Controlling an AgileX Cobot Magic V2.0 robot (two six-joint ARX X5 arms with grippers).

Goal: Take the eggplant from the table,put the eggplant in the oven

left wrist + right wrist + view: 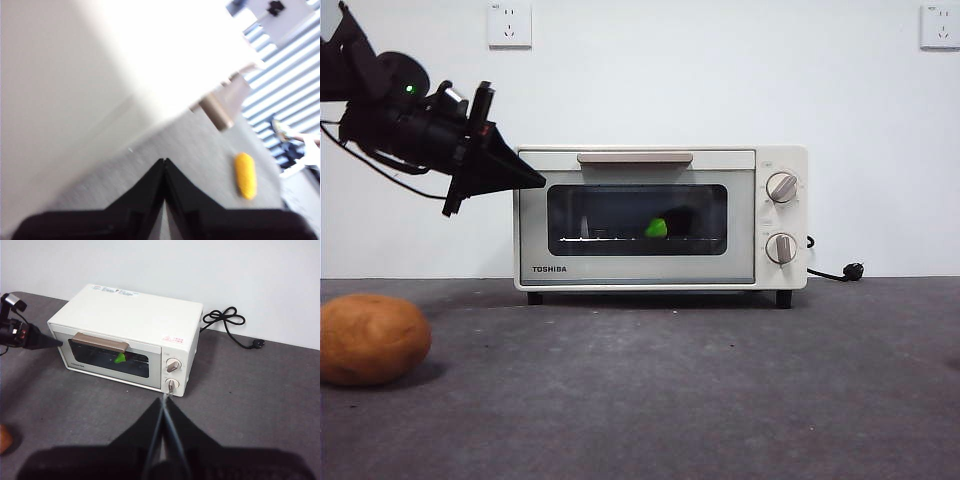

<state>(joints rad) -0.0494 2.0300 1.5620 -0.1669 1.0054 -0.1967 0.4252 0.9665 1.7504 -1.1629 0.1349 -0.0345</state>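
front view shows the oven (pixel 660 218) door shut, with the eggplant (pixel 657 228) inside behind the glass, green cap at frame centre. left gripper (pixel 525 180), jaws pressed together and empty, sits at the oven's upper left corner, well left of the eggplant. risk: it may clip that corner and shove the oven. right gripper (pixel 163 405), closed and empty, waits apart. a potato (pixel 372 338) rests lower left on the table (pixel 720 400).

Behind everything you have a plain white wall (pixel 720 80) — evenly lit, with two white sockets, one (pixel 510 24) at the upper left of the frame and another (pixel 940 26) at the upper right corner. A black plug (pixel 852 271) lies at right.
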